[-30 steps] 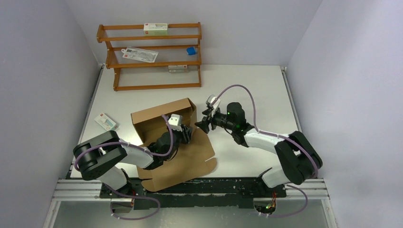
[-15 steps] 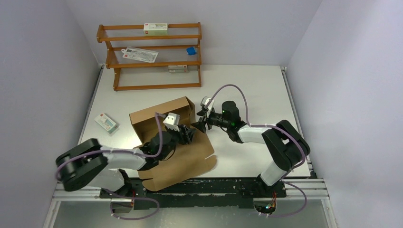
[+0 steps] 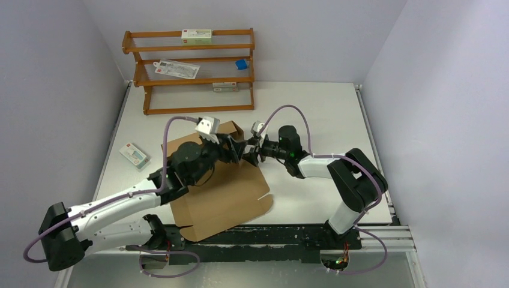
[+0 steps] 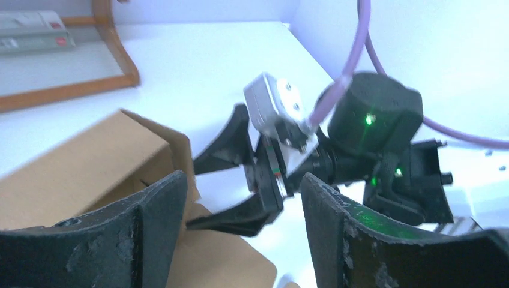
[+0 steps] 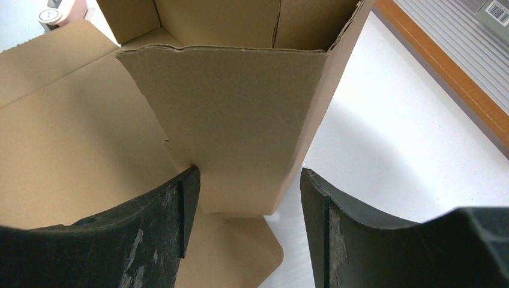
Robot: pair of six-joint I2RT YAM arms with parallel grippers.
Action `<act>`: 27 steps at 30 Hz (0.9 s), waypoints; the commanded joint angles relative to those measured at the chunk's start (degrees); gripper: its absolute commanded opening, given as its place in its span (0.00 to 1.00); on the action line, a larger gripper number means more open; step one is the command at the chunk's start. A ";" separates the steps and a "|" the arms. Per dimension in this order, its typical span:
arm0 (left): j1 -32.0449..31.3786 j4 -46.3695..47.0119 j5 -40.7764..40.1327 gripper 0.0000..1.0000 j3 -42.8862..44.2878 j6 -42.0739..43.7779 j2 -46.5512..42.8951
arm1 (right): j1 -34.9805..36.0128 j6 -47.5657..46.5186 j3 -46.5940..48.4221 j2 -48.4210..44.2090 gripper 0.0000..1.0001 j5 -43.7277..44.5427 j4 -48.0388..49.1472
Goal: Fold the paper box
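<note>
At the wall-raising step of the paper box (image 3: 222,192), left claw (image 3: 234,149) and right claw (image 3: 247,154) gape empty; its upright flap (image 5: 240,120) likely needs pressing inward.

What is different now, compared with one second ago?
The left claw rose almost straight up and stands open. The right claw shifted slightly left, also open. The box, wooden rack and small carton stayed put.

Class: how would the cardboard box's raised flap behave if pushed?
Likely stiff: the raised flap stands upright without sagging. It probably hinges at its crease. The paper box looks thin and light, so it may slide.
</note>
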 commanded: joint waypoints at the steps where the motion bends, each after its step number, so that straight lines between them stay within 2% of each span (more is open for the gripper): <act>1: 4.24 -11.92 -2.96 0.75 7.40 4.44 1.14 | -0.02 -1.45 1.60 0.49 0.66 -1.33 2.45; 9: 18.16 -16.02 1.94 0.77 15.79 3.68 10.03 | -0.03 -2.48 2.72 1.23 0.65 -1.84 0.93; 16: 27.67 -16.73 14.20 0.79 19.74 3.48 17.25 | 0.07 -2.89 3.91 2.03 0.65 -2.45 0.52; 20: 28.66 -19.06 20.23 0.77 22.05 3.46 21.84 | 0.46 -2.36 5.03 3.24 0.64 -2.58 0.80; 27: 28.66 -15.88 28.13 0.74 19.03 0.88 23.19 | 1.73 -1.41 6.11 4.94 0.62 -1.57 2.55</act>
